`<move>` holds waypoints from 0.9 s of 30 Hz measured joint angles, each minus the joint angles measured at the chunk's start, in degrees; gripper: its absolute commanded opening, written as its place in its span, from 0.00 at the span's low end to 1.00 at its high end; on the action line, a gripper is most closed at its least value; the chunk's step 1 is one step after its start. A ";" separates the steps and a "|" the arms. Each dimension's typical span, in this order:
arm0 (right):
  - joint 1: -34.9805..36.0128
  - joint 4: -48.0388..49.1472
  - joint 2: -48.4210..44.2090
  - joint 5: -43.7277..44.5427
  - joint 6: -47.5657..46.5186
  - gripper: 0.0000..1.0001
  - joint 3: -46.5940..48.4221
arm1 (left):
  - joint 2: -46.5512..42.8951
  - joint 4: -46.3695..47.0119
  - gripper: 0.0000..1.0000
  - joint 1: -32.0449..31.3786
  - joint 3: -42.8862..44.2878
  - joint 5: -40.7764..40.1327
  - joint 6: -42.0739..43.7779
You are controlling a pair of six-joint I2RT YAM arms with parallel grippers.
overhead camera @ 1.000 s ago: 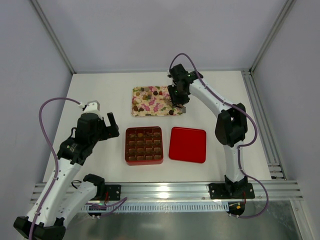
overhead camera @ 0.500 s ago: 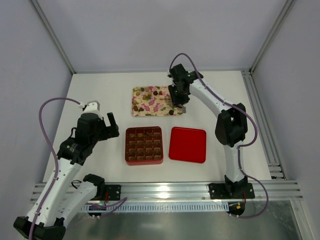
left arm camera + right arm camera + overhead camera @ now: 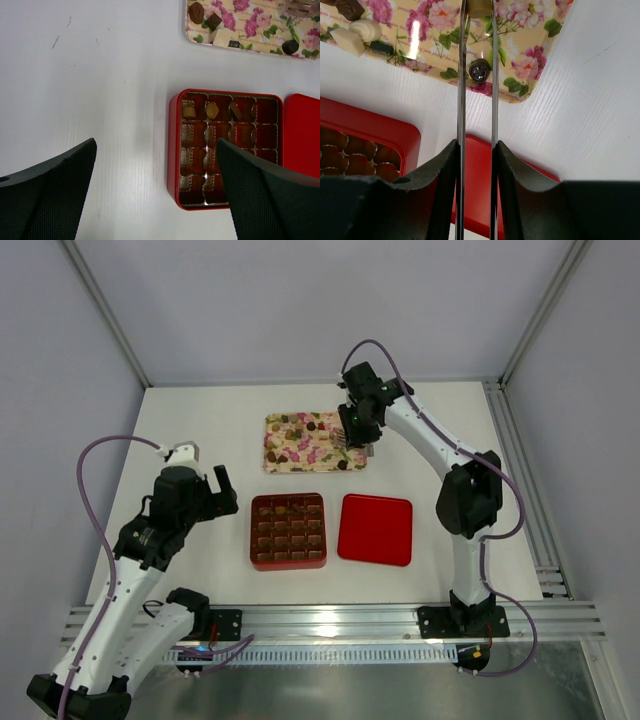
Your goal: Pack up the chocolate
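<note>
The right gripper (image 3: 477, 150) is squeezing thin tongs (image 3: 461, 75) around a tan chocolate (image 3: 480, 7) at the floral tray's (image 3: 530, 30) right side. Next, I think, it needs lifting into a free red box (image 3: 173, 150) cup. The left gripper (image 3: 156, 145) is hanging, jaws spread wide.

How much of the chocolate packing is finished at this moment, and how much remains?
Done: three pieces sit in the far row of the red box. In hand: the right gripper seems to pinch a tan piece over the floral tray. Left: several pieces lie on the tray; most cells are empty.
</note>
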 measured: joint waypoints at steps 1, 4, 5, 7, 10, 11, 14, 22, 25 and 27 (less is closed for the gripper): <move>0.00 -0.02 -0.20 -0.02 0.00 0.36 0.00 | 0.00 0.00 1.00 0.00 0.00 0.02 0.00; 0.00 -0.11 -0.74 -0.02 0.00 0.36 0.00 | 0.00 0.00 1.00 -0.02 0.00 0.00 0.00; 0.00 -0.11 -0.79 -0.02 0.00 0.37 0.00 | 0.00 0.00 1.00 -0.02 0.00 0.00 0.00; 0.00 -0.13 -0.81 -0.39 0.00 0.36 -0.04 | 0.00 0.00 1.00 0.00 0.00 0.02 0.00; 0.00 -0.24 -0.94 -0.92 0.00 0.36 -0.35 | 0.00 0.00 1.00 -0.02 0.00 0.00 0.00; 0.00 -0.35 -1.05 -1.16 0.00 0.36 -0.46 | 0.00 0.00 1.00 -0.02 0.00 0.02 0.00; -0.02 -0.61 -2.29 -2.19 0.00 0.36 -1.27 | 0.00 -0.02 1.00 0.00 0.00 0.00 0.00; 0.00 -1.09 -14.19 -5.40 0.02 0.36 -8.92 | 0.00 0.00 0.99 0.00 0.00 0.00 0.00; 0.15 -1.11 -19.23 -6.64 0.04 0.36 -11.89 | 0.00 -0.02 1.00 0.00 0.00 0.02 0.00; 0.63 -1.16 -22.03 -7.32 0.11 0.36 -13.77 | 0.00 0.00 1.00 -0.02 0.00 0.00 0.00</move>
